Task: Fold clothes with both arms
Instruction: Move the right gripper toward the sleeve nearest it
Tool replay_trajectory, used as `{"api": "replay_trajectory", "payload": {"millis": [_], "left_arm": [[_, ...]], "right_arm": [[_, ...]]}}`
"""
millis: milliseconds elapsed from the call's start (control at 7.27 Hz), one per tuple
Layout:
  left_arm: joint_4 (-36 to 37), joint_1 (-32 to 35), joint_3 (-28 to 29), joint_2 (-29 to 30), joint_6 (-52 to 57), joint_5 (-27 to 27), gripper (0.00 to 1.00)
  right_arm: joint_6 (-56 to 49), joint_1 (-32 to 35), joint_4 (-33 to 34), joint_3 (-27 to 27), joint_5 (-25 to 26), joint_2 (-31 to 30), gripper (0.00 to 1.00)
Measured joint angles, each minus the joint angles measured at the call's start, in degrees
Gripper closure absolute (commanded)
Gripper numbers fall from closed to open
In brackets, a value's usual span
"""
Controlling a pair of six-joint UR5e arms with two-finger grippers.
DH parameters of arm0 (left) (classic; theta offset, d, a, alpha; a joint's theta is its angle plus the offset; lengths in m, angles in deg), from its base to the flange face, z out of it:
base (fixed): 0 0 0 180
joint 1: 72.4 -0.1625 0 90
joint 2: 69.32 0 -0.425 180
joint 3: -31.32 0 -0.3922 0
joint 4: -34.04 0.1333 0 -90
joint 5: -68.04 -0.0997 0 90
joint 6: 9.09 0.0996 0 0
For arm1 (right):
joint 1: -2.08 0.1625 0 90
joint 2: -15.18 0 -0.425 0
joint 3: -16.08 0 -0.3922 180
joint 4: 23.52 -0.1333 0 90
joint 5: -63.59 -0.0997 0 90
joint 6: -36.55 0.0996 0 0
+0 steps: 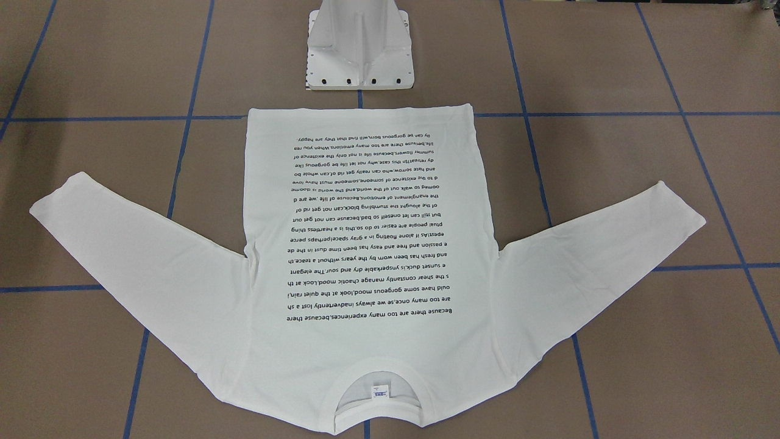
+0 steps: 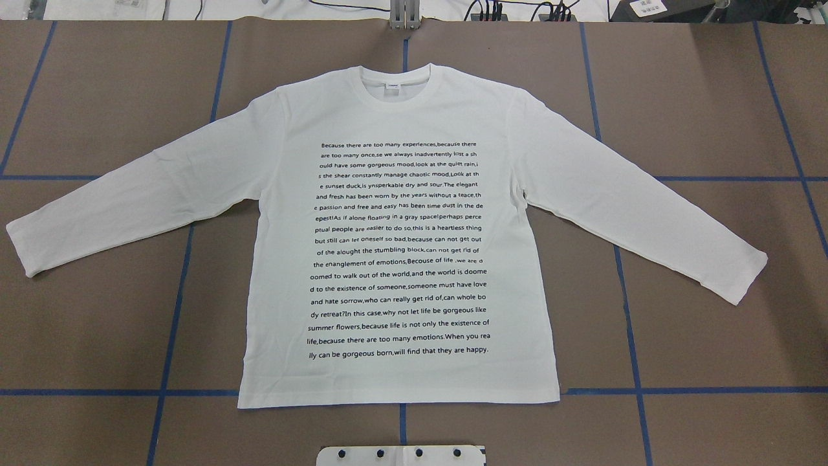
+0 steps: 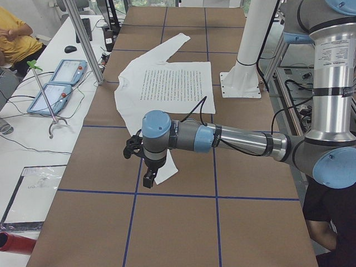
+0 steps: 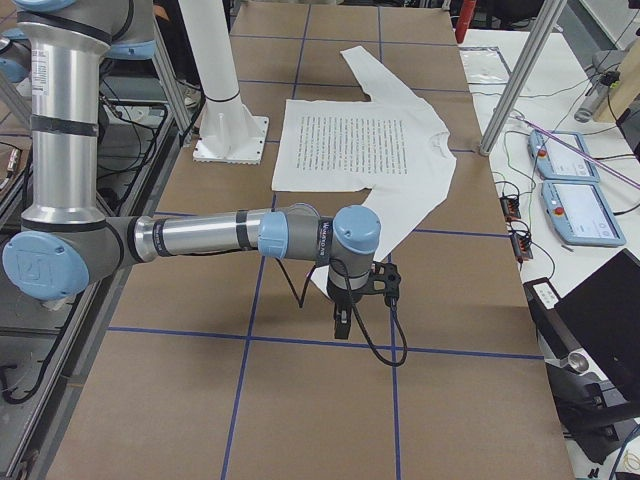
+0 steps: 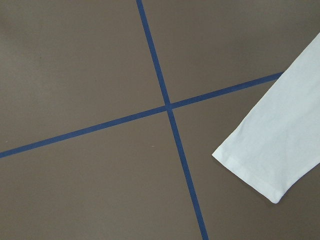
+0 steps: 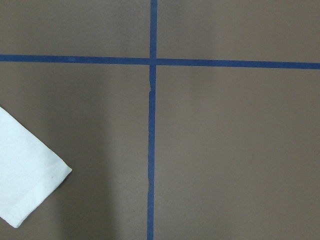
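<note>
The white long-sleeved shirt (image 2: 401, 246) lies flat on the brown table with its black text side up and both sleeves spread out. Its neck points away from the robot (image 1: 375, 396). My left gripper (image 3: 147, 178) shows only in the exterior left view, hanging above the table beside a sleeve cuff (image 5: 275, 150); I cannot tell whether it is open or shut. My right gripper (image 4: 342, 325) shows only in the exterior right view, hanging beside the other cuff (image 6: 25, 185); I cannot tell its state either. No fingers show in the wrist views.
A white metal stand (image 1: 359, 55) stands at the shirt's hem on the robot's side. Blue tape lines (image 2: 187, 259) grid the table. Aluminium posts (image 3: 83, 39), teach pendants (image 4: 570, 185) and a seated person (image 3: 14, 39) are along the far edge.
</note>
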Motion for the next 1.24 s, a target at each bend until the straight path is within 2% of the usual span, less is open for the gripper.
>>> {"api": "replay_trajectory", "payload": {"millis": [413, 688, 825, 963, 1101, 1238], "left_arm": [[-3.4, 0.0, -1.1, -0.4, 0.0, 0.0, 0.00], [-5.3, 0.0, -2.4, 0.0, -0.2, -1.0, 0.00], [-9.6, 0.0, -2.8, 0.4, -0.3, -1.7, 0.00], [-17.1, 0.0, -2.1, 1.2, -0.6, -3.0, 0.00], [-25.1, -0.1, -0.3, 2.1, -2.8, -4.7, 0.00], [-29.5, -0.2, 1.4, 3.0, -6.7, -5.5, 0.00]], "right_arm": [[0.0, -0.2, -0.7, 0.2, 0.0, 0.1, 0.00], [0.1, -0.9, -8.5, 0.1, 0.3, 0.3, 0.00], [0.3, -1.2, -15.1, -0.2, 0.9, 0.6, 0.00], [1.1, -1.3, -20.8, -1.1, 1.4, 1.4, 0.00], [2.9, -1.4, -24.4, -2.8, 1.1, 2.5, 0.00], [4.5, -1.7, -26.9, -4.2, 0.0, 3.1, 0.00]]}}
